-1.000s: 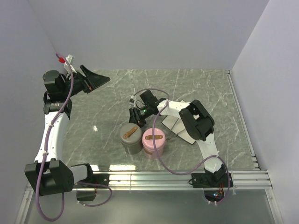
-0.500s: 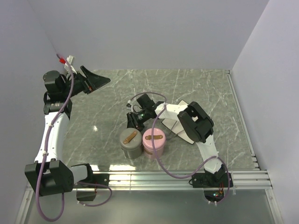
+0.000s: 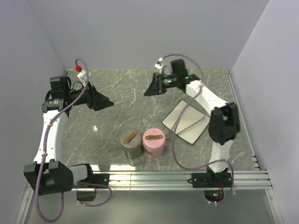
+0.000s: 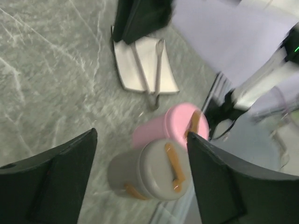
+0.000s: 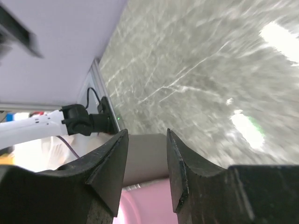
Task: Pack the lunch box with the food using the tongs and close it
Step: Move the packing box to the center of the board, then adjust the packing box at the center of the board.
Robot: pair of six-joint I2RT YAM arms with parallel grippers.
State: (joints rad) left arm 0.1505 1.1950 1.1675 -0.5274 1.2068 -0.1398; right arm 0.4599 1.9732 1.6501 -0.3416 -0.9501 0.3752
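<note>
Grey canister [image 3: 131, 142]: one; lid on, one orange-brown strap [image 3: 130, 136] across it; stands on the table [image 3: 117, 93] towards my near edge
Pink canister [image 3: 153, 143]: one; lid on as well, one strap of the same kind; just beside the grey one, on its right
White square plate [image 3: 182, 115]: one; lies to the right of the canisters; carries only the tongs
Tongs [image 4: 158, 63]: one pair; lying across the plate; neither of my tools holds them
Food: none that I can count; no piece shows on the plate or the table; I judge it is inside the canisters, though the lids hide it
Left tool [image 4: 141, 137]: fingers wide apart, empty; hangs above the left of the table, looking down on both canisters
Right tool [image 5: 146, 134]: fingers at a narrow gap, nothing between them; raised over the far side of the table, well apart from the canisters
Done: packing and closing look finished, by my reading; tongs put down
Left to do: perhaps nothing; whether the two canisters are meant to be stacked or latched together I cannot tell
</note>
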